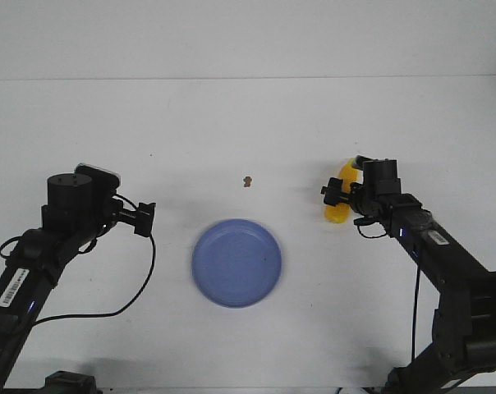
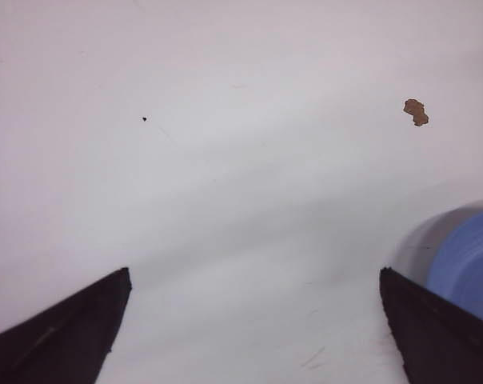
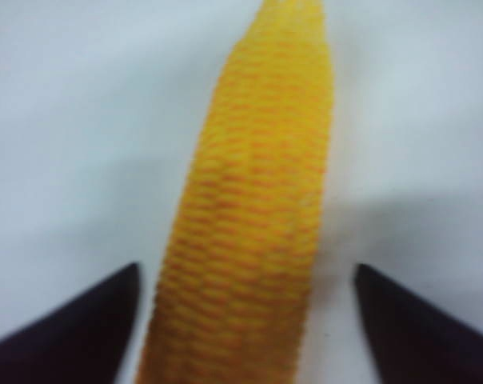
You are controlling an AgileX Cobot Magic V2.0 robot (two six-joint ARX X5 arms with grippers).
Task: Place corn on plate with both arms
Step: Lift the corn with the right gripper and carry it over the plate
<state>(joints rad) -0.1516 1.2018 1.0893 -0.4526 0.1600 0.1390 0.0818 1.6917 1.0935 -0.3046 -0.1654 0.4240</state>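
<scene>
The yellow-orange corn (image 1: 342, 199) lies on the white table at the right, partly hidden under my right gripper (image 1: 346, 190). In the right wrist view the corn (image 3: 253, 216) lies lengthwise between the open fingertips (image 3: 89, 316), with gaps on both sides. The round blue plate (image 1: 236, 262) sits at the table's middle front, empty. My left gripper (image 1: 108, 176) is open and empty over bare table, left of the plate; the plate's rim (image 2: 469, 260) shows beside one fingertip (image 2: 433, 324) in the left wrist view.
A small brown crumb (image 1: 247, 180) lies on the table behind the plate, also in the left wrist view (image 2: 416, 112). A tiny dark speck (image 2: 144, 119) lies on the table. The table's far edge (image 1: 248, 78) meets a white wall.
</scene>
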